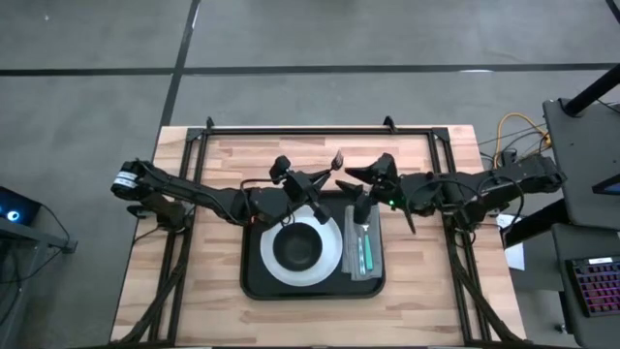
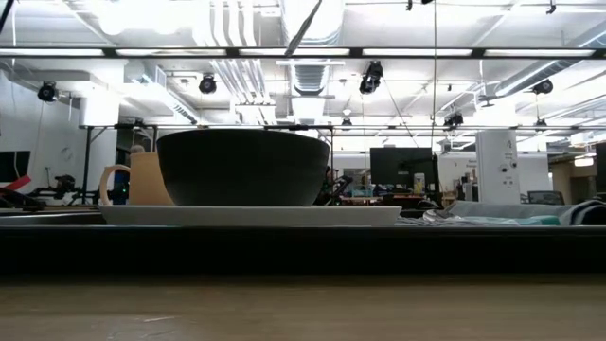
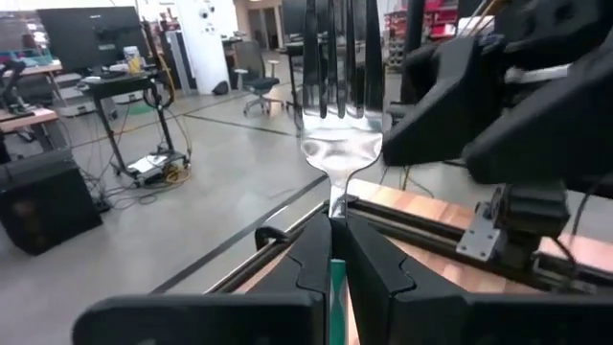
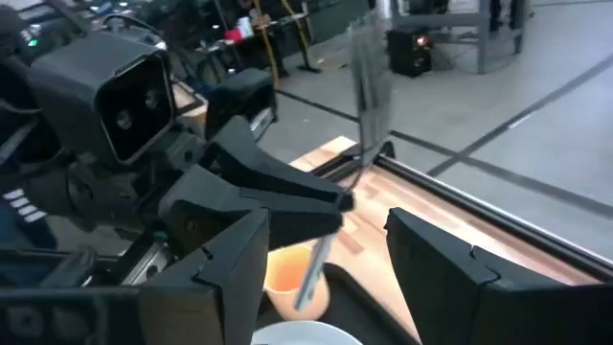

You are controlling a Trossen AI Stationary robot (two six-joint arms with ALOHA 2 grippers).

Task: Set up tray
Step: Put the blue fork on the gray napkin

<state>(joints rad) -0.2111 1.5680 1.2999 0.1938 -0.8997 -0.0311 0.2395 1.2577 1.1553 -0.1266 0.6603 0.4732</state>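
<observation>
1. Left gripper (image 3: pixel 332 251) pinched tight on fork (image 3: pixel 337 86) at the neck, tines up, held above the tray's far edge.
2. Right gripper (image 4: pixel 326 254) half open, holding nothing, close beside the fork across from the left one.
3. Tray (image 1: pixel 254 281) at mid-table on pale wood planks (image 1: pixel 155 291), nearer the front edge.
4. On tray: white plate (image 1: pixel 329 260) carrying dark bowl (image 1: pixel 297 248); grey napkin (image 1: pixel 373 271) to the plate's right with teal-handled cutlery (image 1: pixel 368 252) on it.
5. Tan mug (image 2: pixel 142 180) behind the bowl in low view.
6. Room beyond: grey concrete floor (image 1: pixel 87 87), ceiling ducts and strip lights (image 2: pixel 303 52), monitors, stands, rolling chair (image 3: pixel 259 84).
</observation>
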